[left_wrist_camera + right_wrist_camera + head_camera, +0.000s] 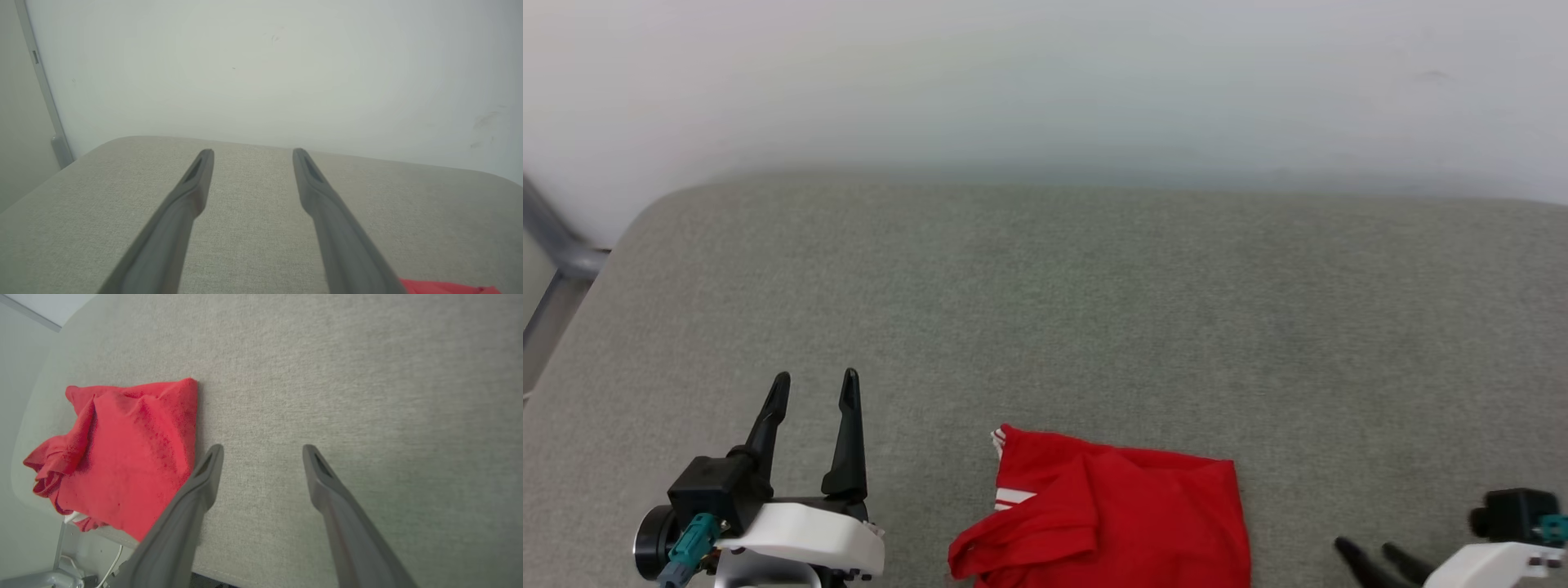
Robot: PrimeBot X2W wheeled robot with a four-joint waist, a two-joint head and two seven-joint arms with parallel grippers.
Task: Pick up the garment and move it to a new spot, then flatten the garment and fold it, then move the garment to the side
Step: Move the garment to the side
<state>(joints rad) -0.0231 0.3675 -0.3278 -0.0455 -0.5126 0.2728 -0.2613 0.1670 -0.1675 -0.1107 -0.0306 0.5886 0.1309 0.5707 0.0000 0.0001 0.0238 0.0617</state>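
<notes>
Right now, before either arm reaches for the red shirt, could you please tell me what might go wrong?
1. The crumpled red fabric T-shirt with white-striped trim sits at the near edge of the grey fabric-covered table, apparently overhanging it; a nudge could slide it off.
2. It is bunched in layers, so the open right end effector may pinch only one fold and lift it unevenly.

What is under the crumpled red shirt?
The red shirt with white-striped trim lies on the grey fabric-covered surface, at its near edge. Anything beneath its folds is covered, so I cannot tell.
</notes>
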